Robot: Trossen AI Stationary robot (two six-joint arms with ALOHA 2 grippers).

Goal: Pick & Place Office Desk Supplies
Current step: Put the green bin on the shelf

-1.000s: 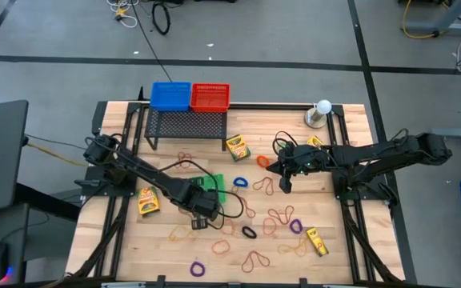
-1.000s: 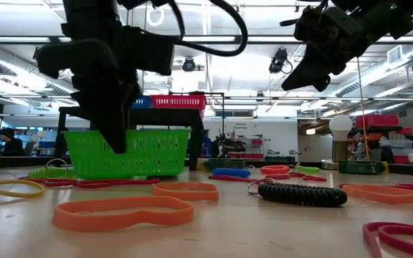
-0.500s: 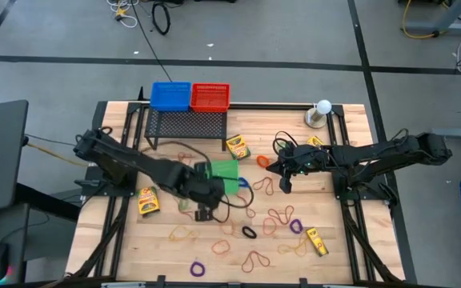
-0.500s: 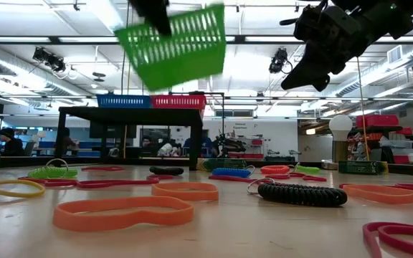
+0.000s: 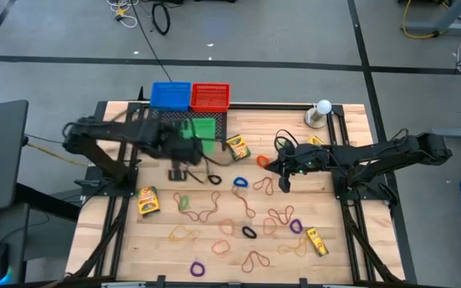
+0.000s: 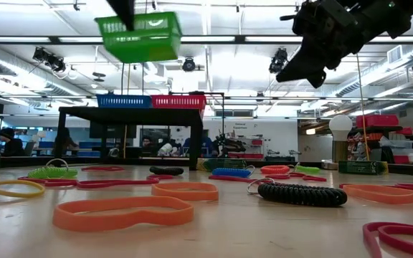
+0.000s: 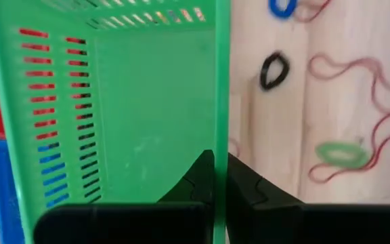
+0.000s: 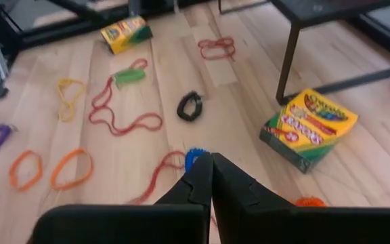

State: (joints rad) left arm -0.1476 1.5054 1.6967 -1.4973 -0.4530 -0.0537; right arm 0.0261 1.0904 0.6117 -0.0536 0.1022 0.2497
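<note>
Left gripper (image 7: 215, 177): up in the air by the black rack (image 5: 184, 122); fingers pinched tight on one wall of the green basket (image 5: 202, 130); the basket hangs out ahead of the jaws, well off the table (image 5: 342, 232)
Basket: tilted in the low view, open mouth turned partly sideways; long axis roughly level, running across the room; I see nothing inside it
Right gripper (image 8: 210, 177): hovering over the bands; fingers pressed together, holding nothing; a blue band (image 8: 193, 156) lies just ahead of the tips
Crayon boxes: one (image 5: 237, 146) flat on the table near the rack's foot, beside and forward of the right jaws, long axis slanting across the boards; another (image 5: 147, 200) lies below the left arm; a third (image 5: 316, 240) sits at the near right
Bands: loops of many colours spread flat over the boards; a black one (image 5: 249, 233) and purple ones (image 5: 296, 226) among them
Progress: my read, early; the blue basket (image 5: 170, 95) and red basket (image 5: 210, 96) sit on the rack; no supply seen in any basket; every band and box seems left to move
</note>
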